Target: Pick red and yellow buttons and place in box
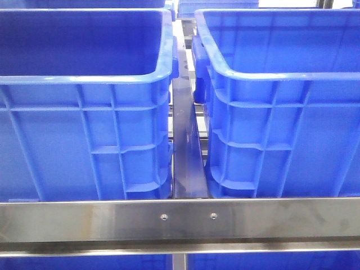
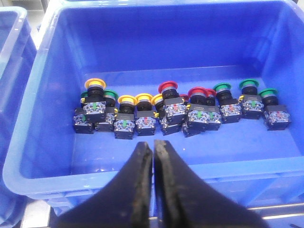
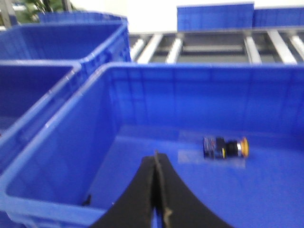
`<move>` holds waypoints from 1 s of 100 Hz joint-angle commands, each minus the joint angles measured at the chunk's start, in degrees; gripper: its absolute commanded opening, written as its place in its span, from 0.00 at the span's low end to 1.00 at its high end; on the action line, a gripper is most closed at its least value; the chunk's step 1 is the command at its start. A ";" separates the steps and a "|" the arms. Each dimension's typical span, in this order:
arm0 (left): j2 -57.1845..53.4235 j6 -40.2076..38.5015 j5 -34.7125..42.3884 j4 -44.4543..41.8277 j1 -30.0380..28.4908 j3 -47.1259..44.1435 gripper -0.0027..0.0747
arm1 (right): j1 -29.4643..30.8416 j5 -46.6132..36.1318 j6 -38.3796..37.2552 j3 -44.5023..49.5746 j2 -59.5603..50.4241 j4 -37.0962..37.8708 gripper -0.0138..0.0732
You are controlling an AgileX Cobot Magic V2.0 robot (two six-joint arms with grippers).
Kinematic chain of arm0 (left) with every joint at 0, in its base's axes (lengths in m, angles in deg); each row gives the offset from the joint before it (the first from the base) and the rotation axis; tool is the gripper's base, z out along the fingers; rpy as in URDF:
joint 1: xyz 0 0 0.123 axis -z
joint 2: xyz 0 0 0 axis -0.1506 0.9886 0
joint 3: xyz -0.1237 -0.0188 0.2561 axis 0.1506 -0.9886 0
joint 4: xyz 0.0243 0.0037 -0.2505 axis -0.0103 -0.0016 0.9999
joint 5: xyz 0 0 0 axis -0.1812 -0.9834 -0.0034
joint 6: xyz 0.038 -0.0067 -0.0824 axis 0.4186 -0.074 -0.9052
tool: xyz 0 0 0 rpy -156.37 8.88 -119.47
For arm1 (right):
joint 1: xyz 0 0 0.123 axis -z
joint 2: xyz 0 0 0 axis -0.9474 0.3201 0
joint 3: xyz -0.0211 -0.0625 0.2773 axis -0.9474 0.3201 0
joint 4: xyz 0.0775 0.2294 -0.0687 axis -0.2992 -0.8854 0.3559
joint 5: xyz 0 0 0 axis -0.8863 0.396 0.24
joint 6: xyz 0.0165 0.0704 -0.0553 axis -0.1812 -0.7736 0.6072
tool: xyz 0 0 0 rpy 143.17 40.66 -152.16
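Blue crates fill my view. My left gripper is shut and empty above the crate rim; red and yellow buttons lie beyond. My right gripper, closed, faces one yellow button farther in.

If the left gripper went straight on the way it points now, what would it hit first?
Probably the buttons in the middle of the row, the yellow-capped ones, lying in the crate. The left gripper is shut above the near wall; depth is unclear.

Factory-style sorting station: blue plastic crates, steel rail, roller conveyor.
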 commanded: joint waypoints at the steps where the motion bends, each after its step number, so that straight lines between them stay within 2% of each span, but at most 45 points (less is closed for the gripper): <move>1: 0.47 -0.54 4.31 -0.70 -0.13 1.40 0.01 | -0.05 -0.82 -11.65 -1.54 0.33 11.79 0.08; 20: 0.47 -0.54 4.31 -0.70 -0.13 1.40 0.01 | -1.89 -4.49 -31.46 -1.54 -0.61 32.52 0.08; 42: 0.47 -0.54 4.31 -0.70 -0.13 1.40 0.01 | -10.00 -10.21 -54.01 -1.54 -4.32 58.36 0.08; 49: 0.47 -0.54 4.31 -0.70 -0.13 1.40 0.01 | -11.97 -10.66 -59.82 -1.50 -4.94 64.38 0.08; 63: 0.47 -0.54 4.31 -0.70 -0.13 1.40 0.01 | -13.18 -13.98 -64.70 1.17 -6.83 68.87 0.08; 78: 0.47 -0.54 4.31 -0.70 -0.13 1.40 0.01 | -13.18 -17.83 -64.85 6.33 -10.99 69.12 0.08; 100: 0.47 -0.54 4.31 -0.70 -0.13 1.40 0.01 | -13.18 -17.92 -64.85 12.52 -18.68 69.12 0.08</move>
